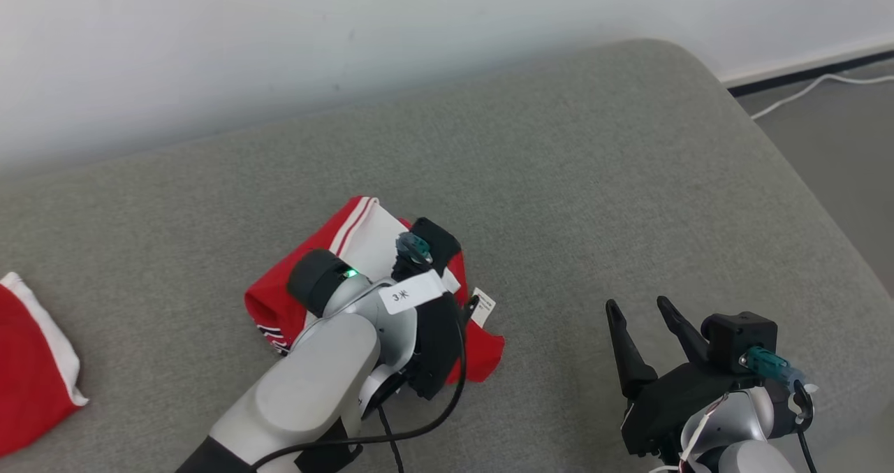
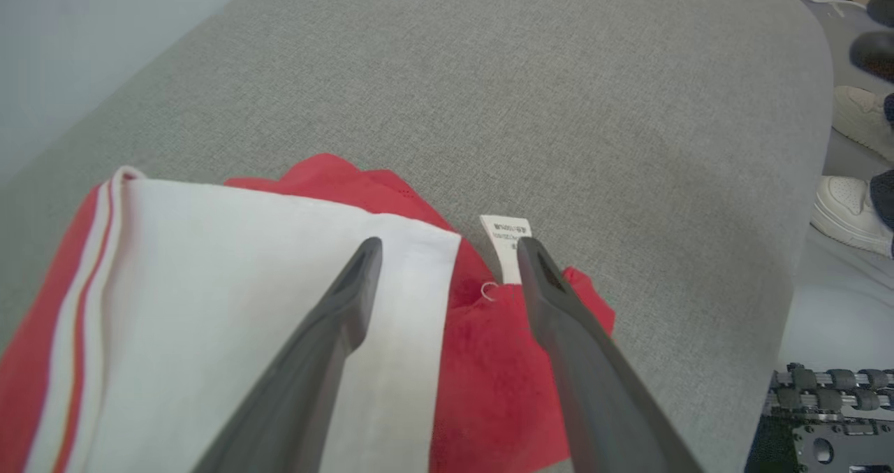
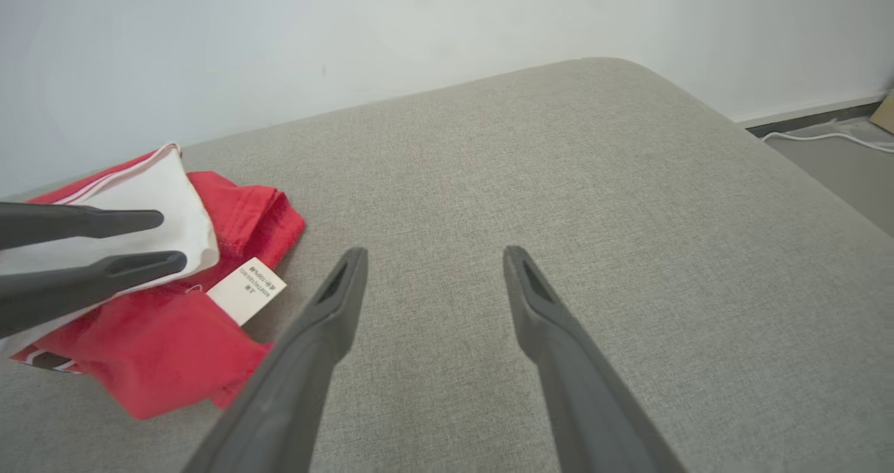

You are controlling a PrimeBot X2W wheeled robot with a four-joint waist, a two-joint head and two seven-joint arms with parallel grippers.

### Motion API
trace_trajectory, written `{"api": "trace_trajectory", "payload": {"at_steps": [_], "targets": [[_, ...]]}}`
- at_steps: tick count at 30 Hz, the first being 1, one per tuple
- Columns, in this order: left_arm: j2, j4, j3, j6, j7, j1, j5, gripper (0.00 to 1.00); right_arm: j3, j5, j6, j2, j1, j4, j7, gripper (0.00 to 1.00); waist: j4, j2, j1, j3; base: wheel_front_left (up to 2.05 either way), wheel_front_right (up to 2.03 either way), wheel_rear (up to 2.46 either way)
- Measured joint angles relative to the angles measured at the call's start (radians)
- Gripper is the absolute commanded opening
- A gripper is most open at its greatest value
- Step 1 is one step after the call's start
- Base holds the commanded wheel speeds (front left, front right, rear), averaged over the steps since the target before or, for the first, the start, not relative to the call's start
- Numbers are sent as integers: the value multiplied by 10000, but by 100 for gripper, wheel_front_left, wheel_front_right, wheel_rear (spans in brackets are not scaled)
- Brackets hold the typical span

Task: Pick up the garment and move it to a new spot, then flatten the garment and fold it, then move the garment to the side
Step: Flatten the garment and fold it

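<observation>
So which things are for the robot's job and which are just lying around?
For the job: the red-and-white garment, the open left gripper over it.
Just lying about: the other red cloth, the white cable, a person's white shoes.

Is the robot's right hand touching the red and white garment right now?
No, the right hand hangs open over bare grey cushion, with the garment lying apart to one side.
</observation>
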Motion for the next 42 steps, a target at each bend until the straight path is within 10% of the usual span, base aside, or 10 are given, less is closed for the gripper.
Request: {"api": "trace_trajectory", "payload": {"at_steps": [28, 29, 34, 42], "targets": [[-4, 1093, -1354, 750, 8, -585, 673, 95, 96, 174, 0, 58, -394, 364, -278, 100, -163, 0, -1, 538, 0, 0, 0], [-12, 1185, -1423, 748, -21, -585, 792, 90, 100, 176, -2, 58, -394, 372, -278, 100, -173, 0, -1, 542, 0, 0, 0], [-6, 1555, -1486, 794, -240, -588, 959, 0, 102, 255, 0, 59, -393, 401, -326, 100, -207, 0, 0, 576, 0, 0, 0], [6, 1133, -1062, 965, -1018, -968, 355, 0, 31, 282, -2, 67, -392, 560, -359, 100, -33, 0, 0, 486, 0, 0, 0]]}}
